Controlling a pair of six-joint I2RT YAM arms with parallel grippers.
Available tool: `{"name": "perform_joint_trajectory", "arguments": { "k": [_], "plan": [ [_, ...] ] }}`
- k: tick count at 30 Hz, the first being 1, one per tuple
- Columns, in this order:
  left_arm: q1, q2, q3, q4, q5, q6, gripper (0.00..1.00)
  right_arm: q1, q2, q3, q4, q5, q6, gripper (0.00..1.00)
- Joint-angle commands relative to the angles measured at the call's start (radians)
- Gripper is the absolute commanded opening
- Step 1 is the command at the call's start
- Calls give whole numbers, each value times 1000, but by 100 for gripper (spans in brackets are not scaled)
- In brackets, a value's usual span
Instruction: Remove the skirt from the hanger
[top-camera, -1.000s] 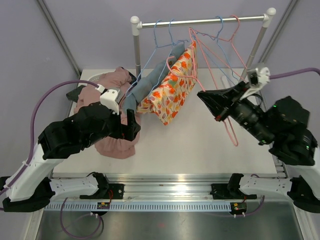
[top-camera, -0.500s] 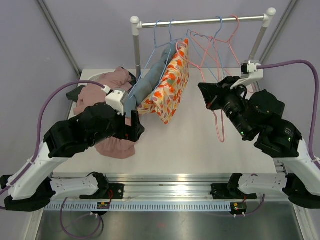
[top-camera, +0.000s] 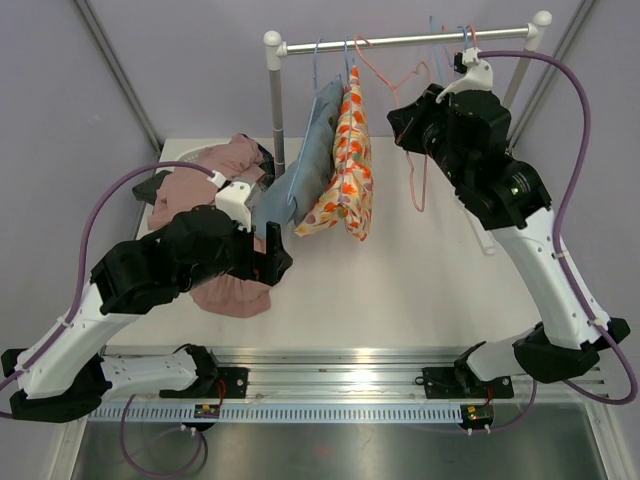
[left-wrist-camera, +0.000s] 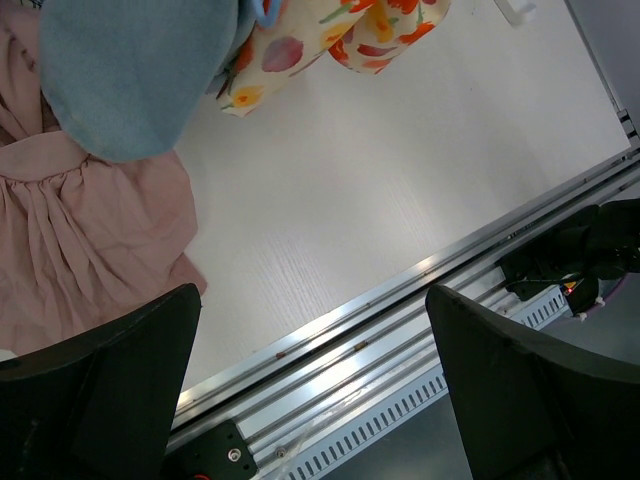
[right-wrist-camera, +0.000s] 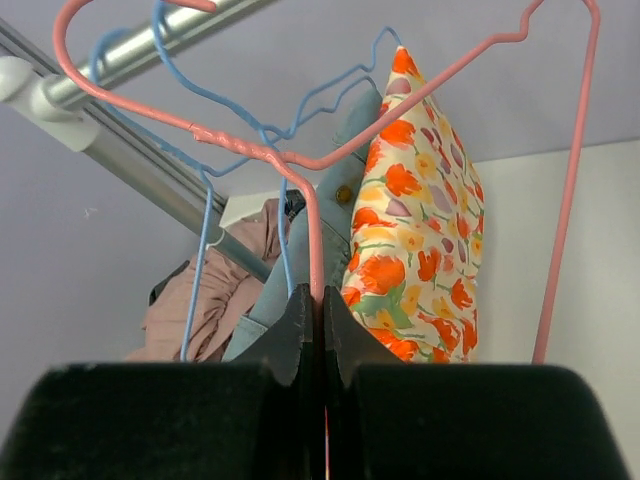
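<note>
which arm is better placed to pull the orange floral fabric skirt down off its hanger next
Probably left. The left gripper is open and empty, low near the orange floral fabric skirt hem. The right gripper is shut on a pink wire hanger up by the metal rail.

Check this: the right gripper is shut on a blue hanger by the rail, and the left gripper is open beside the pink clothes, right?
The hanger is pink, not blue: the right wrist view shows the right gripper shut on it by the rail. The left gripper is open beside the pink clothes.
</note>
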Motion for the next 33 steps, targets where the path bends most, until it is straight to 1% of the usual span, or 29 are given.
{"name": "perform_joint_trajectory", "arguments": {
  "k": [1,7,10,13,21,24,28,29,31,32,33],
  "plan": [
    [2,4,16,40,12,23,99,-49,2,5,36,-156,77,0],
    [1,20,-7,58,21,34,99,-95,23,-30,136,-208,116,0],
    [1,32,-12,64,19,43,99,-112,43,-26,157,-230,133,0],
    [2,43,-13,67,22,51,99,-129,62,-18,145,-242,165,0],
    [8,43,-25,90,55,42,99,-181,75,-101,159,-245,242,0],
    [8,41,-27,84,56,39,99,-195,98,-75,139,-250,245,0],
    [10,35,-38,84,53,34,99,-195,63,-105,133,-256,255,0],
    [10,37,-38,87,55,34,99,-197,53,-128,134,-256,251,17],
    [10,37,-39,89,56,32,99,-197,11,-154,151,-259,234,69],
    [10,38,-38,90,58,32,99,-195,-4,-177,153,-250,228,99],
    [10,41,-38,90,58,32,99,-197,-21,-182,148,-224,210,99]
  ]
}}
